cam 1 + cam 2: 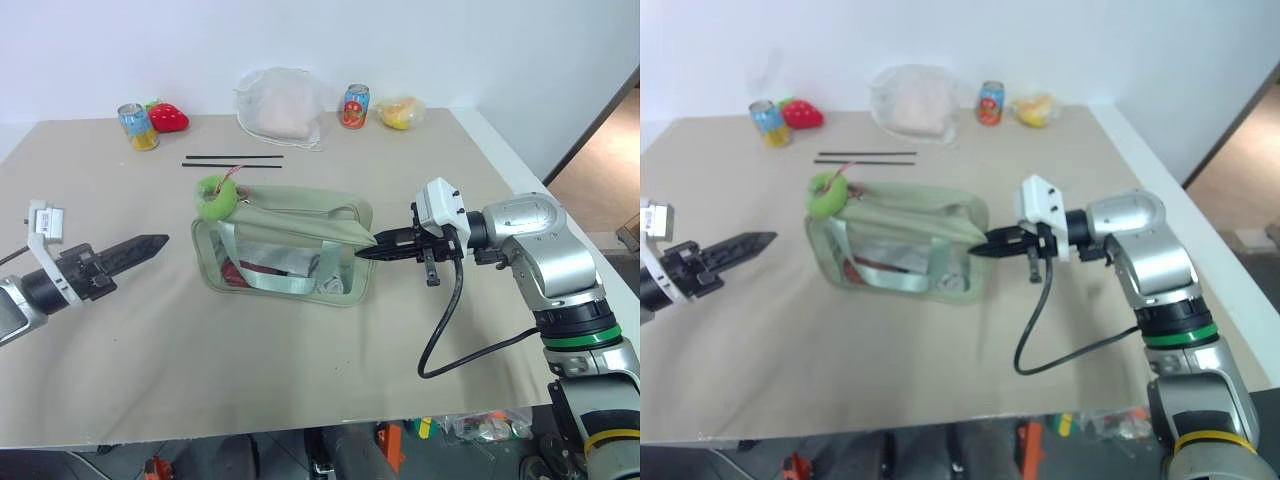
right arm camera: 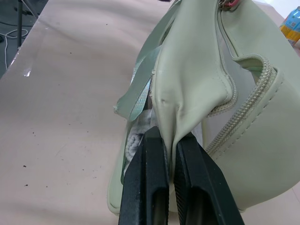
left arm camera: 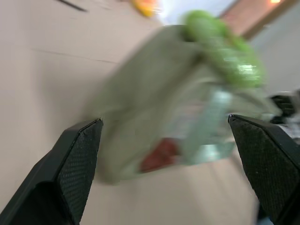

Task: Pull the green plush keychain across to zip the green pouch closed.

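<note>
Pinching a fold of the green pouch (image 1: 285, 245) at its 3 o'clock end, the right pincer (image 1: 378, 246) has its two black fingers (image 2: 161, 187) pressed together on the soft wall just beside the zipper (image 2: 243, 105), and the fabric puckers where they bite, so the shell is limp and will crumple unless it is anchored like this. At 9 o'clock, apart from the pouch, the left pincer (image 1: 140, 250) hangs over the table (image 1: 300, 370) with its jaws spread wide and nothing between them. The green plush keychain (image 1: 218, 197) sits on the pouch's top at the far 9 o'clock corner, a fuzzy ring that looks light and squashy; squeezing the plush itself would probably compress and slip, so a hold through the ring or low down near its clip seems safer, pulling level along the zipper line. Farther back lie two black sticks (image 1: 232, 160), then a white mesh bag (image 1: 280, 105) and drink cans (image 1: 354, 106) at 12 o'clock.
</note>
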